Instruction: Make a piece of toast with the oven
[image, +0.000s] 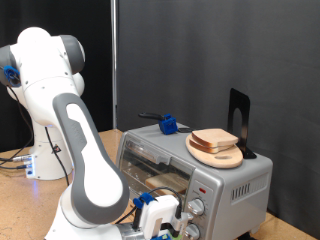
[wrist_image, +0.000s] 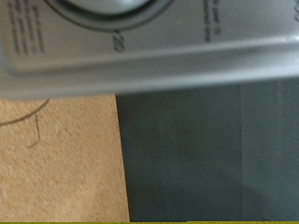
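Observation:
The silver oven (image: 235, 182) stands on the table at the exterior view's lower right, and its glass door (image: 150, 168) looks shut. A tan shape shows dimly behind the glass; I cannot tell whether it is the piece of toast. Two pale slices with brown crusts lie on a round wooden plate (image: 216, 156) on the oven's roof. My gripper (image: 163, 215) hangs low in front of the oven, just left of its two knobs (image: 196, 208). The wrist view shows a knob's rim (wrist_image: 103, 7) and the grey panel (wrist_image: 187, 47) very close. No fingers show there.
A black upright stand (image: 238, 120) and a small blue object with a dark handle (image: 168, 125) also sit on the oven's roof. Wooden tabletop (wrist_image: 56, 159) lies under the panel, with a dark area (wrist_image: 215, 149) beside it. Black curtains hang behind.

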